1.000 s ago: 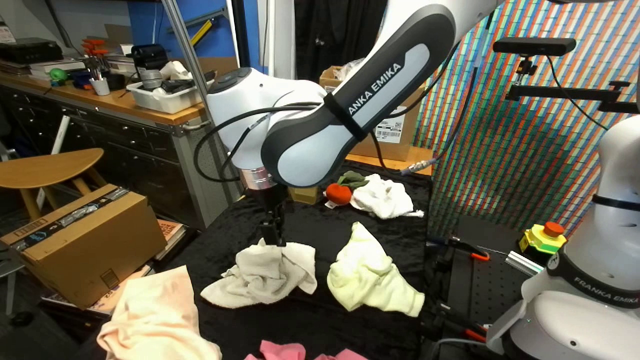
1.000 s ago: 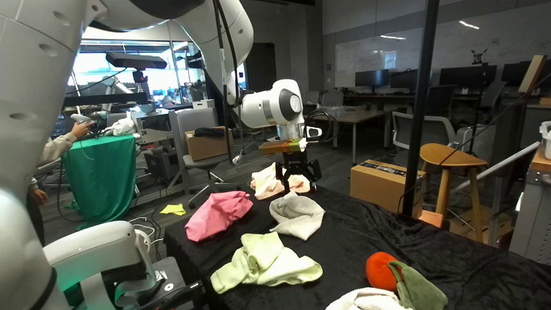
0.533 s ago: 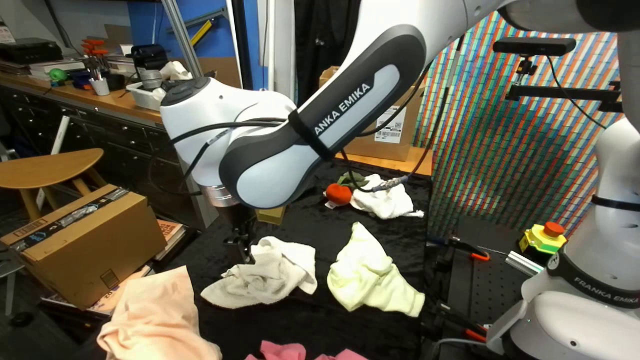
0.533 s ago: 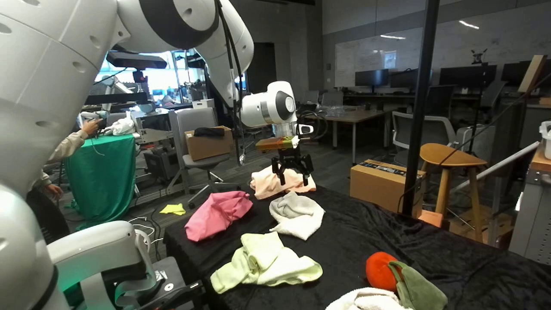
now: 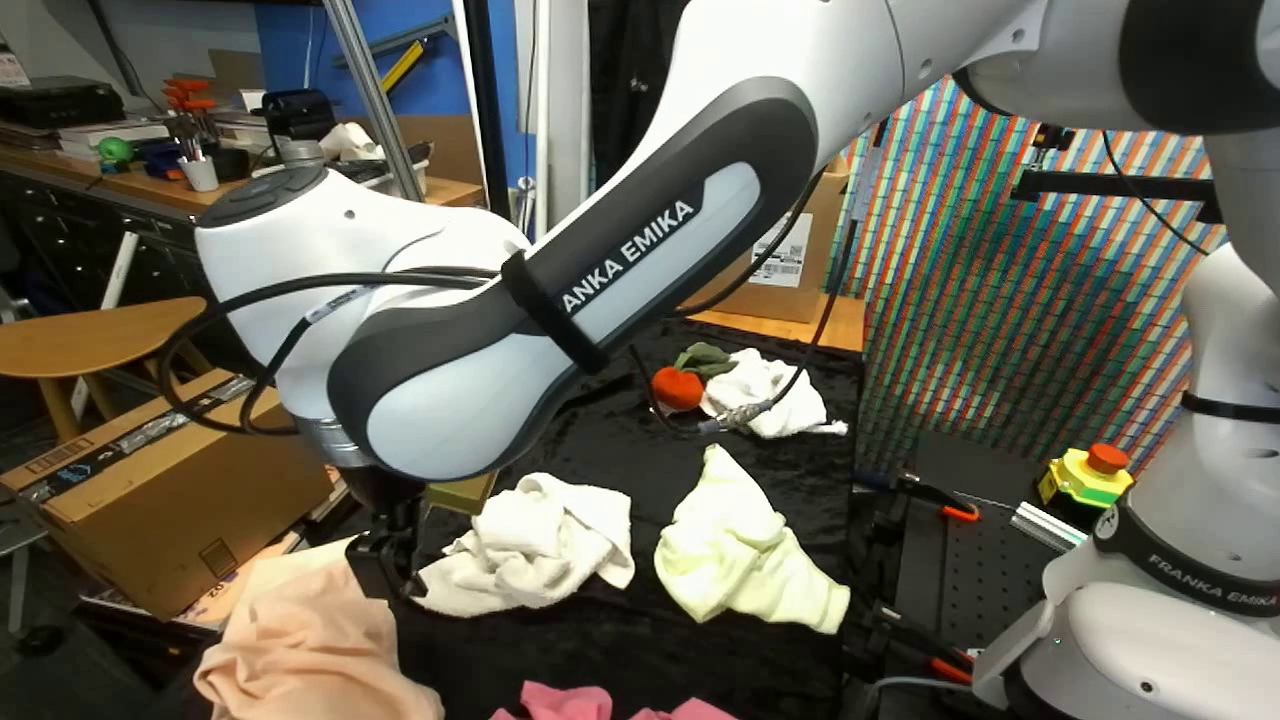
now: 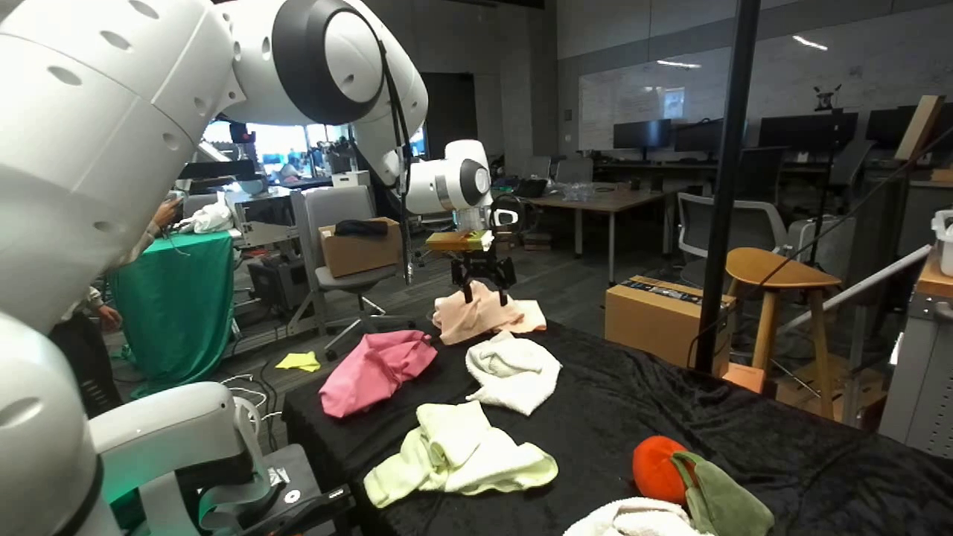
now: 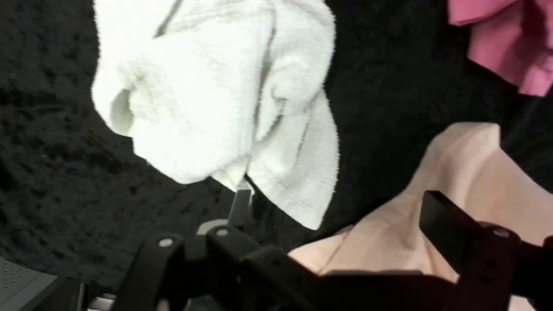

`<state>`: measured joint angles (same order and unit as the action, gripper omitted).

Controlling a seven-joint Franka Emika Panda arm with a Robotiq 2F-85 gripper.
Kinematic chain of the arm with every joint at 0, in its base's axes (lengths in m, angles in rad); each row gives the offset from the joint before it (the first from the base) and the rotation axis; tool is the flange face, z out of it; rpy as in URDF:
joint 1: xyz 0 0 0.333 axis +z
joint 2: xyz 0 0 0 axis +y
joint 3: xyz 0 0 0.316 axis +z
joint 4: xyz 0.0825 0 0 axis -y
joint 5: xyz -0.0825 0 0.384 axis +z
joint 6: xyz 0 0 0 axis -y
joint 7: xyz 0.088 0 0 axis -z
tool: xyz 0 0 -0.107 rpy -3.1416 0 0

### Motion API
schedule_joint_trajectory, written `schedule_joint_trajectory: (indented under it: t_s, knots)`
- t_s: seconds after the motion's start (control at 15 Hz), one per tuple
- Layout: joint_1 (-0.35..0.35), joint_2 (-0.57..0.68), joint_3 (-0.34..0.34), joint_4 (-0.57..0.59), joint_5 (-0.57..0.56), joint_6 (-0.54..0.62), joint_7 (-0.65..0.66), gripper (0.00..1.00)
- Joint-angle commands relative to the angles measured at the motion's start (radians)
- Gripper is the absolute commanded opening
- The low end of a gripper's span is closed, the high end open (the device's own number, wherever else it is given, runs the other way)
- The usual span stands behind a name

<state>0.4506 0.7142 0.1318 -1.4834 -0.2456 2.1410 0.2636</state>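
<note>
Over a corner of the table (image 6: pixel 610 406): the gripper (image 6: pixel 485 295) is held pointing down with its jaws wide apart; no cloth is gripped, and contact cannot be confirmed.
Peach cloth (image 6: pixel 460 320): loosely heaped at that corner, nearest to the gripper; overlapped by one finger (image 7: pixel 449 229) in the wrist view.
White cloth (image 7: pixel 207 95): crumpled just inward of the peach cloth, its edge seen close to the opposite finger (image 7: pixel 240 207).
Pink cloth (image 6: pixel 380 372): set by the adjoining edge, apart from the jaws.
Green cloth (image 6: pixel 461 458): lying farther from the corner, beyond the white cloth.
Jaws: in judgement, should be centred over one raised peach fold before being closed; the white edge could otherwise be pinched too.
Fabric: bunched cloth is judged to give a firmer hold than flat; pressing hard on the table should be avoided.
</note>
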Motion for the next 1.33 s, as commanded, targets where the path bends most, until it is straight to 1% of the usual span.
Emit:
schedule_joint_trajectory:
  t_s: [0.0,0.2,0.4,0.6,0.87,1.27]
  knots:
    - [0.028,0.071,0.028,0.115,0.069,-0.024,0.026,1.0]
    - [0.055,0.095,0.041,0.134,0.106,-0.005,0.045,1.0]
    - [0.084,0.101,0.043,0.124,0.117,0.05,0.074,1.0]
    - [0.112,0.101,0.034,0.099,0.124,0.168,0.123,1.0]
    - [0.128,0.121,0.034,0.095,0.147,0.273,0.141,1.0]
    - [0.145,0.183,0.017,0.111,0.148,0.365,0.15,1.0]
